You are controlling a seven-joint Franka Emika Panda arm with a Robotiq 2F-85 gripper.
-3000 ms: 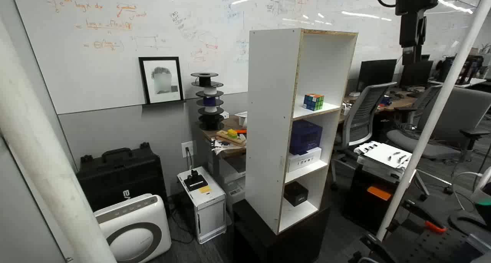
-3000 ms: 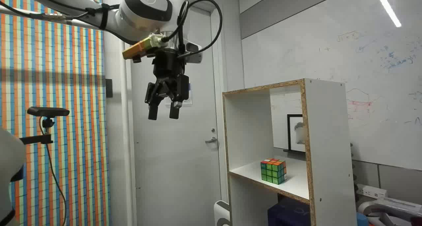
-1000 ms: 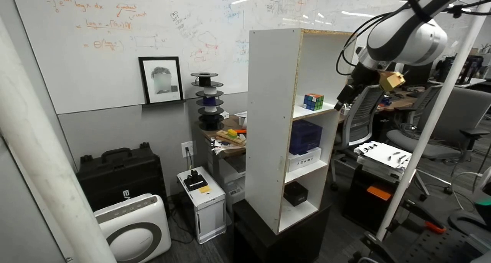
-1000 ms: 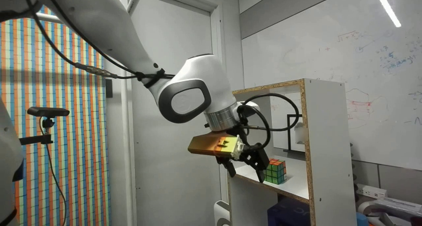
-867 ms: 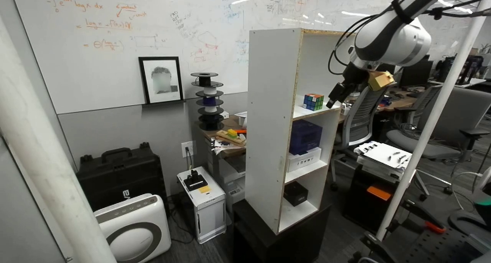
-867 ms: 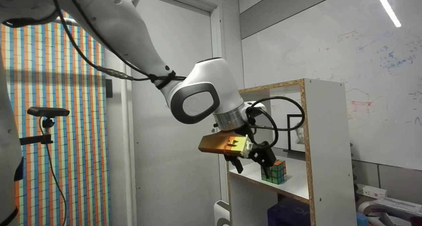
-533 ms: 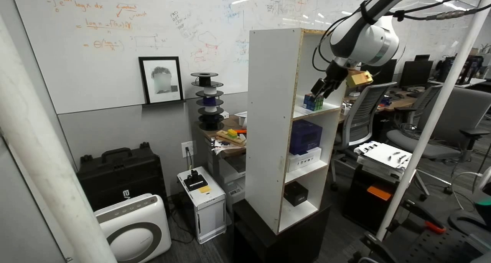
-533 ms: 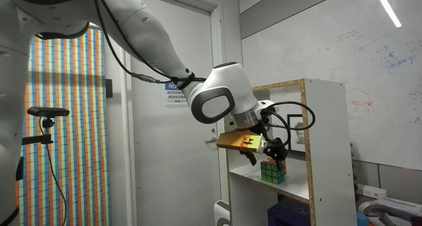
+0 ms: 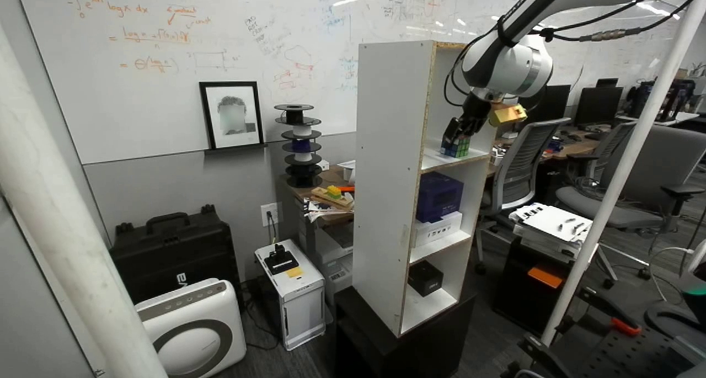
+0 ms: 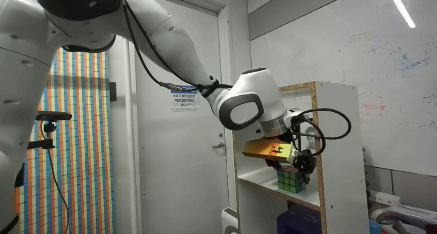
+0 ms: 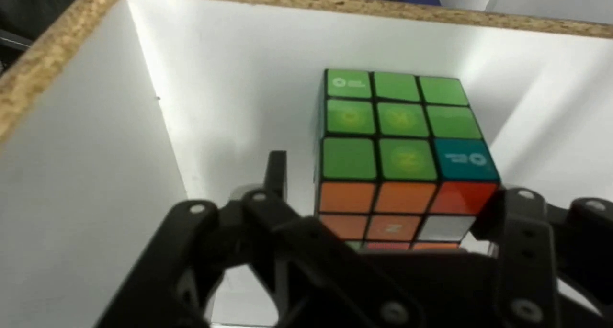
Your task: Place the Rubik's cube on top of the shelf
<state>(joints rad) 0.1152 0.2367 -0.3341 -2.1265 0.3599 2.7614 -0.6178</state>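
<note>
Exterior view: sign (image 10: 184,101) reads "AUTHORIZED PERSONNEL ONLY", the tool (image 10: 292,175) wide around the Rubik's cube (image 10: 287,180).

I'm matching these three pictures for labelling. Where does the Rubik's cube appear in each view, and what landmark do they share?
In an exterior view: the Rubik's cube is right of centre, above mid-height.
In an exterior view: the Rubik's cube is right of centre, in the lower half.
In the wrist view: the Rubik's cube is right of centre, near mid-height.
Shared landmark: the chipboard-edged board beneath it in the shelf.
</note>
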